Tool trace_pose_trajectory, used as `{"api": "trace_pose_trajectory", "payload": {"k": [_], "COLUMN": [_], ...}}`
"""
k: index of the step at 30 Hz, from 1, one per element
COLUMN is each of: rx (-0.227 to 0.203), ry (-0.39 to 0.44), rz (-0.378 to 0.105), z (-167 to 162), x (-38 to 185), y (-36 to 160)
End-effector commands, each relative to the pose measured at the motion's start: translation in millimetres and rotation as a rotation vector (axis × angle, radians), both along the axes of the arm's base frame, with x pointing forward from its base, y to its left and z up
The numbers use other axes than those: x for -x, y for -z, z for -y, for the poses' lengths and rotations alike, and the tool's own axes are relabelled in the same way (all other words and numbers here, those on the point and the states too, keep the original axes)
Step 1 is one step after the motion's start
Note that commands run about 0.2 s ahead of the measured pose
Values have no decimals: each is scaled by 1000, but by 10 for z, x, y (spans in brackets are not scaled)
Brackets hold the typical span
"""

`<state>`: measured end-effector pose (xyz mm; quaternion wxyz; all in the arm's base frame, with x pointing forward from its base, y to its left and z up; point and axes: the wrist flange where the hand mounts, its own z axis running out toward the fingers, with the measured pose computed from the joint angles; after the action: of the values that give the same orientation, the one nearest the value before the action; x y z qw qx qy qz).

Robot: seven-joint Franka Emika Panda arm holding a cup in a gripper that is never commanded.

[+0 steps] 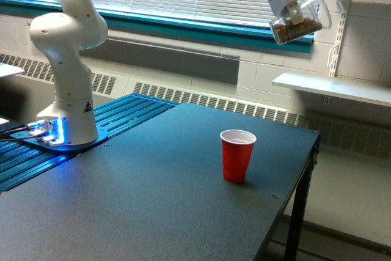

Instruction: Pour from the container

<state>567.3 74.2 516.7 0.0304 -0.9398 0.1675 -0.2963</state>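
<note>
1. Dark table (153, 200), matte top, black leg visible at the exterior view's right.
2. Red cup (237, 155) stands upright on the tabletop, toward the exterior view's right edge; white inside.
3. Arm's white base (67, 123) sits at the table's far left corner, on blue ribbed panel (122, 117).

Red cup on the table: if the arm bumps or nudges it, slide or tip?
The red cup looks like thin plastic and shows only white inside, so probably light and easy to shove. It stands upright, taller than wide, on a narrower base: a high bump would likely tip it. The dark table looks matte, so it may catch rather than slide.
</note>
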Motion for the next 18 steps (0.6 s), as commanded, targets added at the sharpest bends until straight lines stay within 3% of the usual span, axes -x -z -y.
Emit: {"api": "trace_pose_trajectory", "payload": {"k": [1,18], "rx": [67,133], "ry": [-37,-60], "rz": [16,-16], "z": [303,723], "x": [75,437], "y": [-29,271]}}
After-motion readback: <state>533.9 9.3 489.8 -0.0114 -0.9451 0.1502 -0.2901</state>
